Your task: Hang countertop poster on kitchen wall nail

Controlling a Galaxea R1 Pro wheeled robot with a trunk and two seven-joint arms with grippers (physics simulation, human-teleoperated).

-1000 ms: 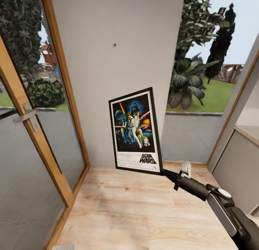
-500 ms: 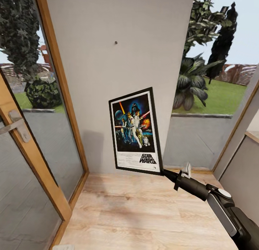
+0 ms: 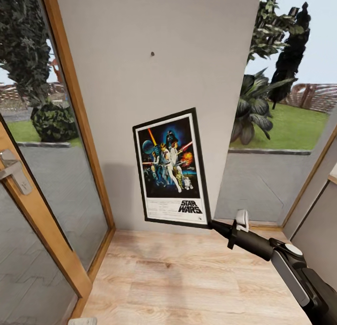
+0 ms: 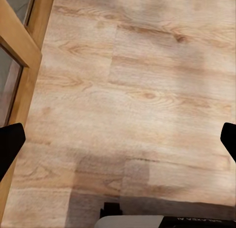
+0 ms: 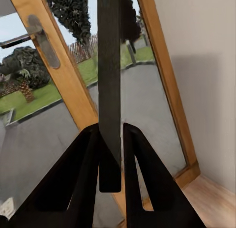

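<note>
**Poster carried to the wall, nail well above it**

Fingers [image 5: 135, 154] of the right arm are seen closed on the poster [image 3: 172, 168], pinching its black frame edge-on at the lower right corner; in the right wrist view the frame [image 5: 109, 90] runs straight up between the two dark fingers, with only a thin gap visible on the right side. The right gripper [image 3: 216, 225] is held out in front of the robot, above the wooden floor [image 3: 187, 278], and the poster is kept nearly upright with a slight tilt, its printed face turned toward the head camera. It hangs in front of the pale wall panel [image 3: 154, 25], between the wood-framed glass door [image 3: 42, 189] on the left and the window on the right.

One poster is counted, and one wall nail [image 3: 152, 53] is visible as a dark speck high on the panel, well above the poster's top edge and slightly left of its middle.

The left fingers [image 4: 11, 144] are spread wide at the two sides of their wrist view, with nothing held between them and only the floor beneath.

The carrying step is judged to be nearly over and the hanging step about to begin. The poster would need to be raised well up and brought flat to the wall, so that its top edge meets the nail.
</note>
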